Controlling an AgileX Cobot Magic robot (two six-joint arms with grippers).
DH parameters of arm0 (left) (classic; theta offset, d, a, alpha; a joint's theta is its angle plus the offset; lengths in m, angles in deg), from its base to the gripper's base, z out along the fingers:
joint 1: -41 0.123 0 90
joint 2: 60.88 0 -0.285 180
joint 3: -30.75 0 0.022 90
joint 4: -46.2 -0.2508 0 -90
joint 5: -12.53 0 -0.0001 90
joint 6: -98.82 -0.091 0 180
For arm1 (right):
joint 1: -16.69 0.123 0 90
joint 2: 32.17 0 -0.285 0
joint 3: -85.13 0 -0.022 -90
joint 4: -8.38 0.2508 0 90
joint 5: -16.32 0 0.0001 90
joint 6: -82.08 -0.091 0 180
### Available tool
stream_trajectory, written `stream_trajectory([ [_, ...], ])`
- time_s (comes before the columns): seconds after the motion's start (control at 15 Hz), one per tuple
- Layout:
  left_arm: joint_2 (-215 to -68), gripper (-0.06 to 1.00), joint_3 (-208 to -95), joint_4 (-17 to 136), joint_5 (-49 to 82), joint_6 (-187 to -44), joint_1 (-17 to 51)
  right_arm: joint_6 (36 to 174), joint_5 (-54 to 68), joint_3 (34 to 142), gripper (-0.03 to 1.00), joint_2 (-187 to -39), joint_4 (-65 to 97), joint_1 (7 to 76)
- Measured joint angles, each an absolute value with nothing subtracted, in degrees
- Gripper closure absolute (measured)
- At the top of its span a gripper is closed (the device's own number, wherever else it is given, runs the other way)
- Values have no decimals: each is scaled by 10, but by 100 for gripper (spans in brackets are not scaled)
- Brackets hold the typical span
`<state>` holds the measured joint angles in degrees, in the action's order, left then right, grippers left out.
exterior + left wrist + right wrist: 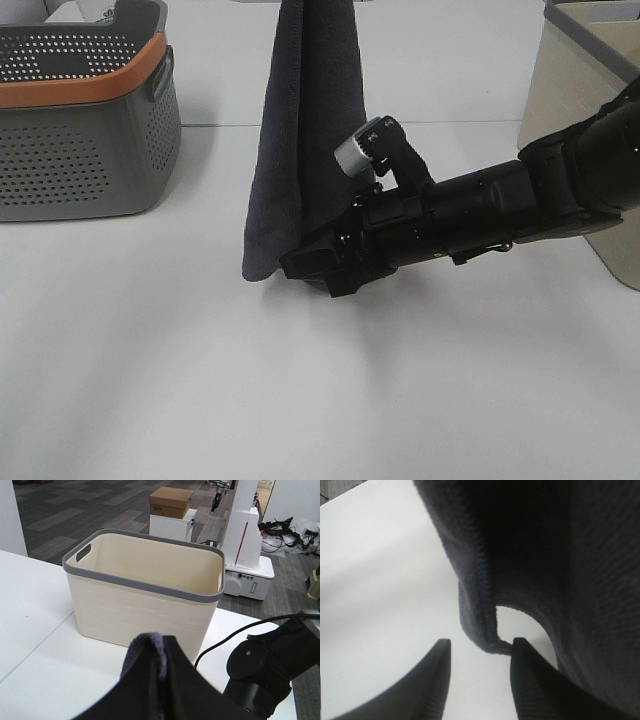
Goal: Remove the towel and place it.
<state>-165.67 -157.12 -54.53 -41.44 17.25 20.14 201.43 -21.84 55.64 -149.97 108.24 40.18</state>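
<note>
The dark charcoal towel hangs upright from above the exterior high view's top edge, and its lower edge reaches down to about the white table. In the left wrist view my left gripper is shut on a fold of the towel; it is out of the exterior high view. My right gripper lies low over the table at the towel's lower right corner. In the right wrist view the right gripper is open, with the towel's stitched corner right at the gap between the fingertips, not clamped.
A grey perforated basket with an orange rim stands at the back left. A cream basket with a grey rim stands at the back right and also shows in the left wrist view. The right arm crosses the table's right half.
</note>
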Motion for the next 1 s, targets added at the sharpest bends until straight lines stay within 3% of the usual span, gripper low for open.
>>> stream_trajectory([
  [0.67,-1657,94,-1571,-545,-402,245,201,1946,-215,595,58,-1499,1083,402],
  [0.73,-1657,94,-1571,-545,-401,245,201,1945,-215,596,64,-1499,1083,402],
  [0.87,-1657,94,-1571,-545,-391,246,201,1930,-215,597,89,-1499,1083,402],
  [1.0,-1657,94,-1571,-545,-366,258,201,1900,-216,597,95,-1499,1083,402],
])
